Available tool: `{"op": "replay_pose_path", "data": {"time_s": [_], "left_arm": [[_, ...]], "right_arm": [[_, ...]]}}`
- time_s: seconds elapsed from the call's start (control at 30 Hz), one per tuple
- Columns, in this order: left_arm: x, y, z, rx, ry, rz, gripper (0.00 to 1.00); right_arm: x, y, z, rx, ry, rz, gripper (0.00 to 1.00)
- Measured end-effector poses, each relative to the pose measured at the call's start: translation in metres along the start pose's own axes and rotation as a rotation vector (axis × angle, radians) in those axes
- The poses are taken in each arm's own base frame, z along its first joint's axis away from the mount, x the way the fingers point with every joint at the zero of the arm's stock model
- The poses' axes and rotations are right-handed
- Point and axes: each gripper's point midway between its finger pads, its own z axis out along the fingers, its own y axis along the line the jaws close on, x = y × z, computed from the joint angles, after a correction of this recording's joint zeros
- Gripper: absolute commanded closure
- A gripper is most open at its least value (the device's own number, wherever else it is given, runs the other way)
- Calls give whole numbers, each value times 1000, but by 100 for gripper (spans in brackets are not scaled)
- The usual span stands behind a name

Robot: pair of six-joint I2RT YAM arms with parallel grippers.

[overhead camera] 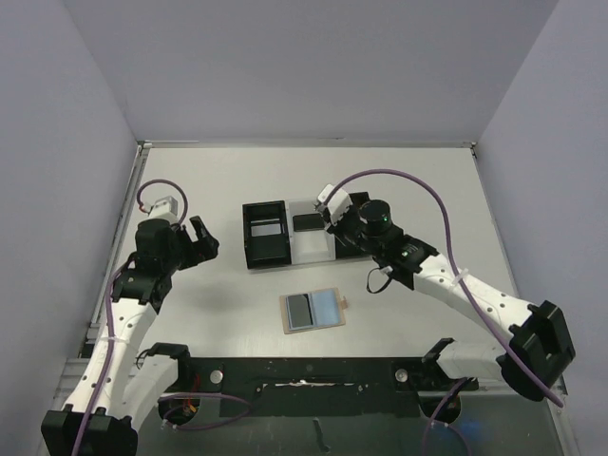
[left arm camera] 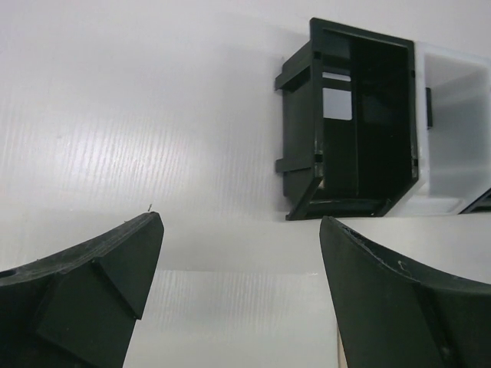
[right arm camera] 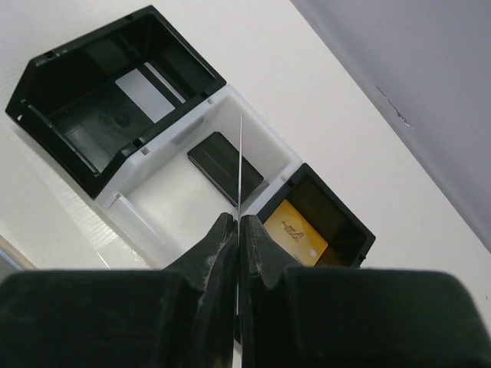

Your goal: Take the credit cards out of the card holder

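While left gripper (overhead camera: 204, 237) is hanging open, right gripper (right arm camera: 239, 224) is pinching a card (right arm camera: 240, 161) edge-on above the white bin (right arm camera: 149, 192) mid-frame.

I see the card holder (overhead camera: 313, 310) lying open and flat, lower centre of the top view, two blue-grey panels up. On the right wrist view: pale card (right arm camera: 142, 90) upper left, black card (right arm camera: 222, 167) centre, gold card (right arm camera: 295, 230) lower right, fourth card (right arm camera: 240, 153) edge-on in the right gripper (right arm camera: 239, 226).
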Motion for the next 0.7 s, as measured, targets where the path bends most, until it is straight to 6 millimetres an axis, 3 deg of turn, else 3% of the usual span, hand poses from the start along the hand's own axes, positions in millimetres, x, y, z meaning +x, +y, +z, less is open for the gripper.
{"op": "replay_pose_path", "data": {"time_s": [0.17, 0.53, 0.7], "left_arm": [[9, 16, -2, -51, -24, 14, 16], [-2, 14, -4, -33, -108, 15, 16], [-5, 12, -6, -21, -122, 19, 17]], "right_arm": [[14, 6, 28, -49, 101, -24, 100], [63, 25, 91, -165, 296, -129, 100], [87, 29, 105, -198, 349, -214, 100]]}}
